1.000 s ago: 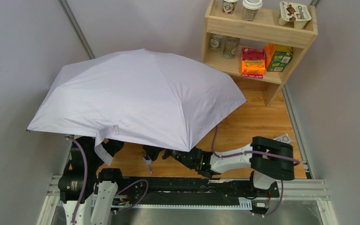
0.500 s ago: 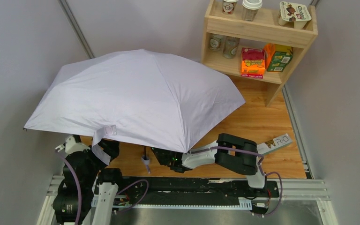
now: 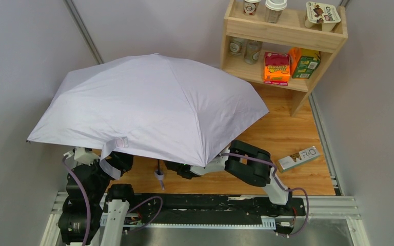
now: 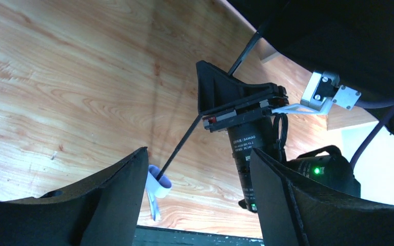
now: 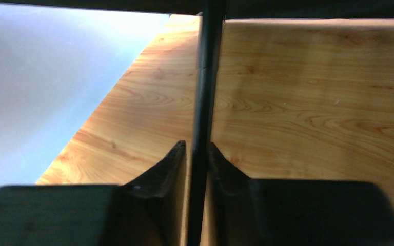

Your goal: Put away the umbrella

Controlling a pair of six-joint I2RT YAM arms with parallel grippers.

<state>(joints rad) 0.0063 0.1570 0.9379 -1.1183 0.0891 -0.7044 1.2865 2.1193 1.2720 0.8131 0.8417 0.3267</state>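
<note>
l gripper fingers wide apart, nothing btwn them. beyond, thin black shaft slants over wood table, low end at pale loop just beside the l finger. r gripper sits round shaft higher up; green light behind it.
</note>
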